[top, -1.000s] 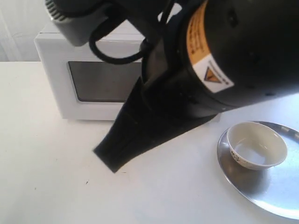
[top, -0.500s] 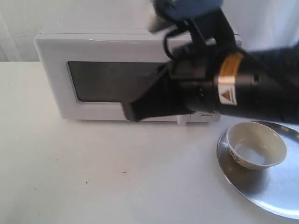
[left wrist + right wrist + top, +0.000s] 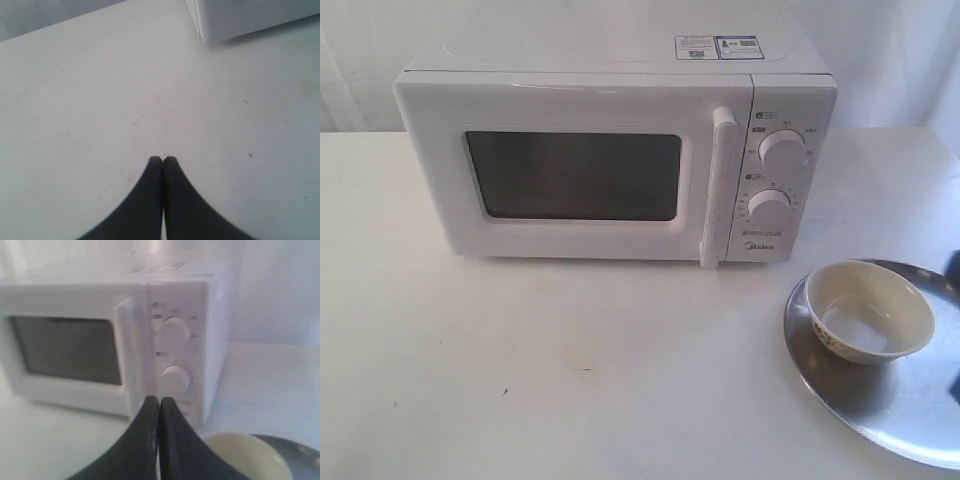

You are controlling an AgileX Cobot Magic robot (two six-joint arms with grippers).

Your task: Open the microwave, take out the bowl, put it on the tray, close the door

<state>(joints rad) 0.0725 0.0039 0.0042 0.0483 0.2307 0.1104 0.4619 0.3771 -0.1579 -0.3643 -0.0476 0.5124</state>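
Observation:
The white microwave [image 3: 775,100] stands at the back of the table with its door [image 3: 430,170] closed and the bar handle [image 3: 720,185] flush against it. The cream bowl [image 3: 870,310] sits upright on the silver tray [image 3: 900,410] at the front right. In the right wrist view my right gripper [image 3: 159,400] is shut and empty, hovering in front of the microwave [image 3: 190,300] with the bowl [image 3: 245,455] just beside it. My left gripper [image 3: 163,159] is shut and empty over bare table, with a corner of the microwave [image 3: 250,15] beyond it.
The white tabletop [image 3: 570,380] stretches in front of the microwave. A white curtain [image 3: 880,40] hangs behind. Two dark slivers of the right arm [image 3: 955,268] show at the exterior view's right edge, next to the tray.
The right arm, which blocked the microwave front, has swung down and pulled away to the right, almost out of the exterior view. Door, bowl and tray have not moved.

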